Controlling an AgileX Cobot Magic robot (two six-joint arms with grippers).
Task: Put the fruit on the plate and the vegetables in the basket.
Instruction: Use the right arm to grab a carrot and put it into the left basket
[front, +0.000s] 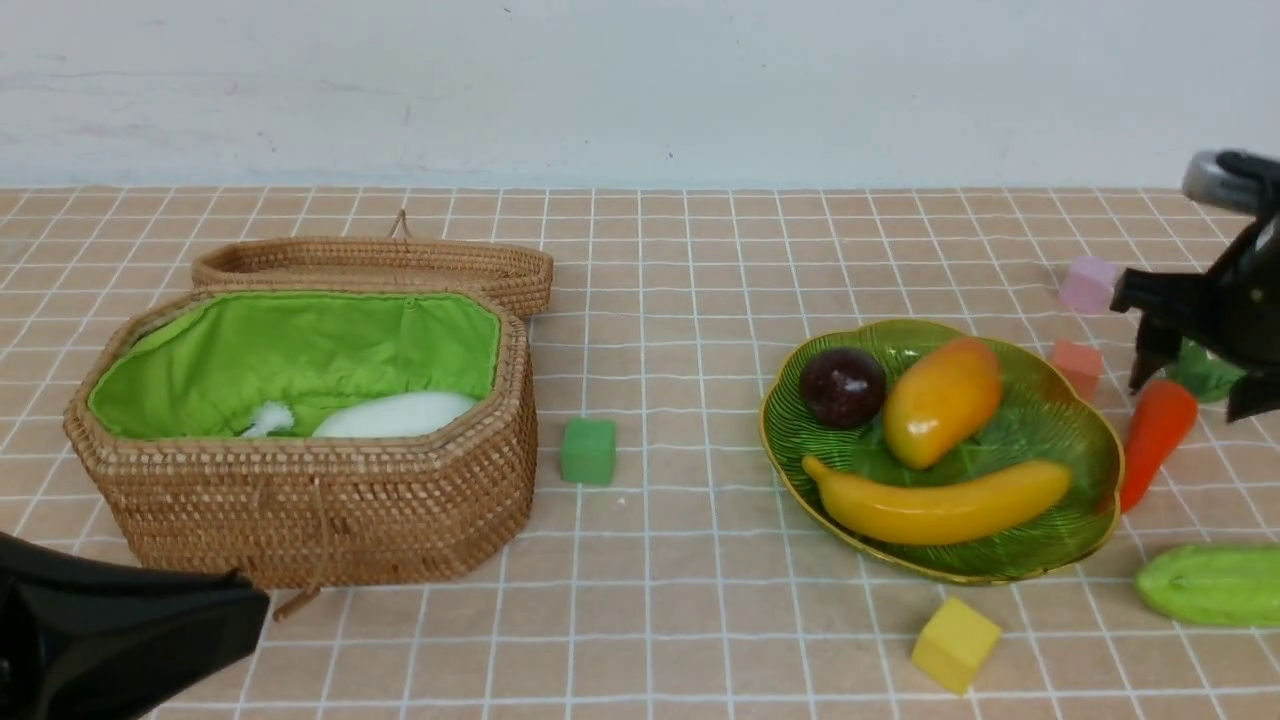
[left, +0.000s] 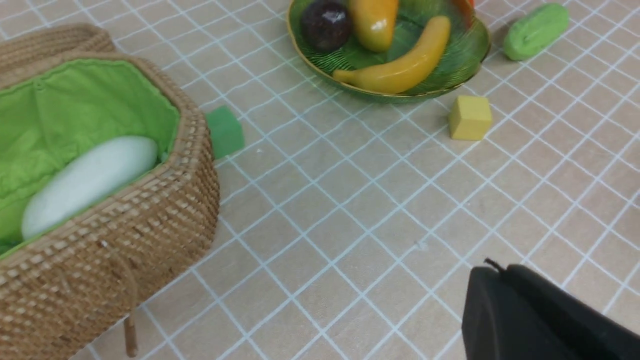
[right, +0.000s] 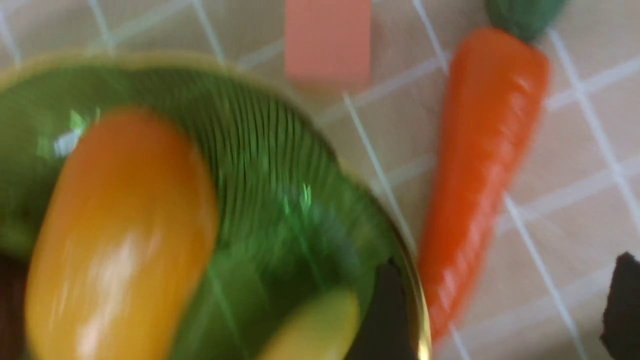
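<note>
straddling the carrot (front: 1155, 440) near its green top, the right pincer (front: 1200, 385) stands released, jaws wide and, as far as i can tell, not yet touching it. the carrot lies on the worktop (front: 700, 600) just right of the plate (front: 1000, 575), its tip close against the rim, a coral cube (front: 1078, 365) just beside. best to sink low, close across the thick end, lift straight so the tip clears the rim, then carry left to the basket (front: 300, 500), where the radish (front: 395, 415) lies. banana (front: 940, 505), mango (front: 940, 400) and mangosteen (front: 842, 387) sit on the plate; the cucumber (front: 1215, 585) waits near right. the left pincer (front: 110, 640) rests clenched near the basket.
</note>
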